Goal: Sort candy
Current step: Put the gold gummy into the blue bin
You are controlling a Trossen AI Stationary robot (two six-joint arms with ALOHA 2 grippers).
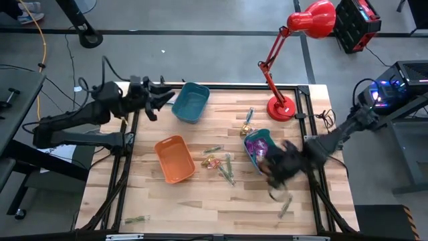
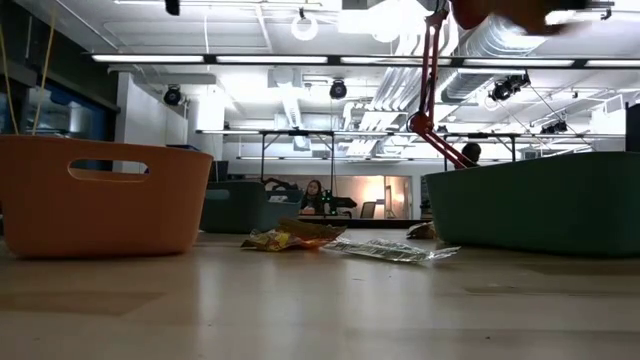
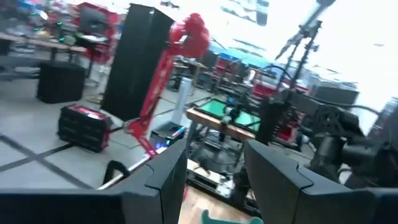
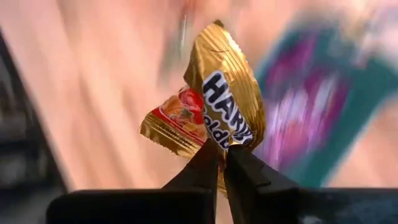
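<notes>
- The step in hand, as I judge it, is a carry: the right hand (image 4: 222, 163) is pinched tight on a gold gummy packet (image 4: 214, 109), gripping it by one edge so the crinkled foil stands up clear of the fingers.
- In the high view the right hand (image 1: 279, 167) sits over the right side of the bench (image 1: 200, 201), just beside the near edge of the teal bin (image 1: 256, 144), which already holds shiny purple packets (image 1: 255, 145).
- The gold packet does not match that purple lot, so I take it that it belongs elsewhere, most likely in the empty orange bin (image 1: 175, 158) left of centre; the blue bin (image 1: 190, 102) at the far left also looks empty.
- The next move therefore calls for a sweep leftward across the bench at a height that clears the bin wall, then a release over the chosen bin.
- Loose candy lies between the orange and teal bins: an orange-yellow piece (image 1: 210, 161) and green sticks (image 1: 227, 169). More sticks lie near the lamp base (image 1: 279, 107), at the near right, and at the near left corner (image 1: 136, 219).
- The left hand (image 1: 158, 99) waits at the far left, beside the blue bin; its fingers (image 3: 168, 180) stand moderately apart and hold nothing.
</notes>
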